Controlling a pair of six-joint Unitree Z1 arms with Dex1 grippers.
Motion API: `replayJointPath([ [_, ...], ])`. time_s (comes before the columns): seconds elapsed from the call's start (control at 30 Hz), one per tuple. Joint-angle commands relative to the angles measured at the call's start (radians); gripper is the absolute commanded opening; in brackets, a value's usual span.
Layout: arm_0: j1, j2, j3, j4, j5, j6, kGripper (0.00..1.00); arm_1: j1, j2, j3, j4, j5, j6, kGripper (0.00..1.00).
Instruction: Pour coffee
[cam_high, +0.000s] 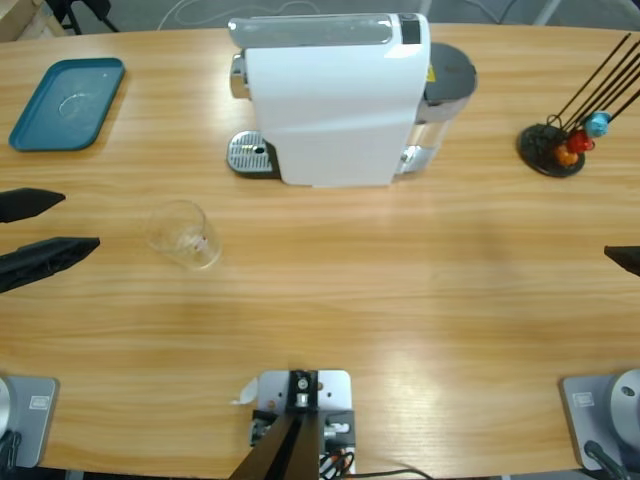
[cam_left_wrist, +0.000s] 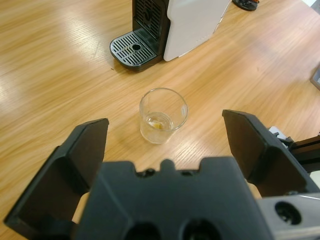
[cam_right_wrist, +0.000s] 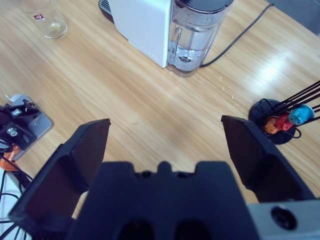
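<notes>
Wooden surface (cam_high: 400, 300) fills the high view. White boxy coffee machine (cam_high: 335, 95) stands at upper centre of the frame, its metal drip tray (cam_high: 250, 155) projecting at its lower left; a clear water tank (cam_right_wrist: 192, 37) with a dark lid sits on its opposite side, seen in the right wrist view with a black cable running off behind it. Teal tray (cam_high: 68, 102) lies at upper left of the high view. Black capsule stand (cam_high: 552, 148) with thin rods and coloured capsules sits at upper right.

Left end effector (cam_high: 60, 222) enters from the left edge at mid-height, jaws spread wide, holding nothing. Small clear glass (cam_high: 183, 235) stands upright just beyond its jaw tips, apart from them, at left of centre and below-left of the drip tray. In the left wrist view the glass (cam_left_wrist: 163, 116) sits centred between the spread jaws with the drip tray behind it. No dark coffee is visible; only a faint yellowish trace lies at the bottom of the glass.

Right end effector (cam_high: 625, 258) shows only a jaw tip at the right edge; the right wrist view shows its jaws (cam_right_wrist: 165, 145) wide apart, holding nothing, above bare surface.
</notes>
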Motion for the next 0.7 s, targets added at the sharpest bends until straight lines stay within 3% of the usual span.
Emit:
replayJointPath([
  [0.03,-0.008,-0.014,0.037,-0.009,0.011,-0.012,1.0,0.008,0.014,0.011,0.003,-0.005,-0.006,1.0],
  [0.4,-0.008,0.022,0.004,0.0,0.047,-0.067,1.0,0.008,0.009,0.012,0.002,-0.005,-0.007,1.0],
  [0.53,0.063,0.176,-0.18,0.086,0.005,-0.161,1.0,0.008,0.012,0.011,0.003,-0.003,-0.007,1.0],
  [0.7,0.135,0.497,-0.497,0.175,-0.202,-0.308,1.0,0.008,0.015,0.011,0.003,-0.003,-0.007,1.0],
])
